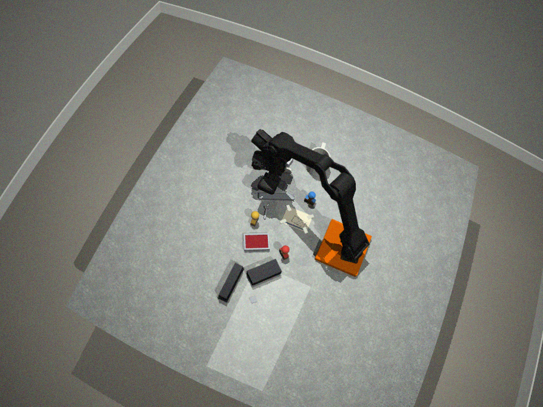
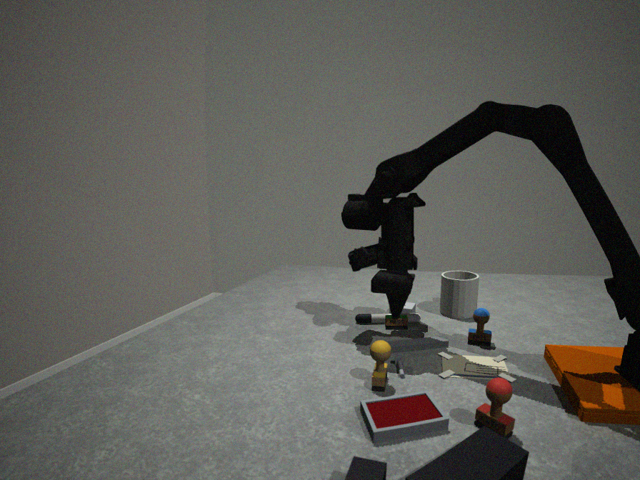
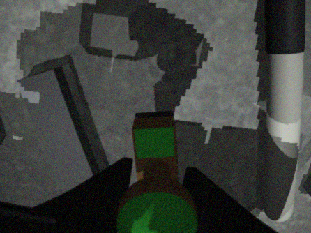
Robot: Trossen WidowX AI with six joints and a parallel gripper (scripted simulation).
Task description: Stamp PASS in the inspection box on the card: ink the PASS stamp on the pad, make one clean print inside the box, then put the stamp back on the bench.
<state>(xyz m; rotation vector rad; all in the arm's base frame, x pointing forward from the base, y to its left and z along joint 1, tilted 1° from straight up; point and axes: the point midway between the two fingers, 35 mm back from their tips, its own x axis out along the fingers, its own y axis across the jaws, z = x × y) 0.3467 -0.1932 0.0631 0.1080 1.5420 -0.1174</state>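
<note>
The green-topped stamp [image 2: 396,322] [image 3: 154,143] has a wooden block base with small lettering that looks like PASS. My gripper [image 1: 268,190] [image 2: 396,314] [image 3: 157,171] is shut on its neck, below the green knob. The stamp is upright, with its base a little above the bench. The ink pad [image 1: 256,241] [image 2: 404,410], red in a grey tray, lies nearer the exterior camera than the gripper. The cream card [image 1: 306,217] [image 2: 453,365], taped at its corners, lies nearer the exterior camera than the flat grey bar, partly in shadow. Its outlined box shows no print that I can make out.
A yellow stamp [image 1: 254,215] [image 2: 380,351], a red stamp [image 1: 285,249] [image 2: 498,391] and a blue stamp [image 1: 311,195] [image 2: 481,316] stand around the card and pad. A marker [image 2: 373,318] [image 3: 286,84] and flat grey bar [image 2: 411,344] lie near the gripper. A cup [image 2: 459,295] stands behind. Black blocks [image 1: 263,272] [image 1: 231,282] lie in front of the pad.
</note>
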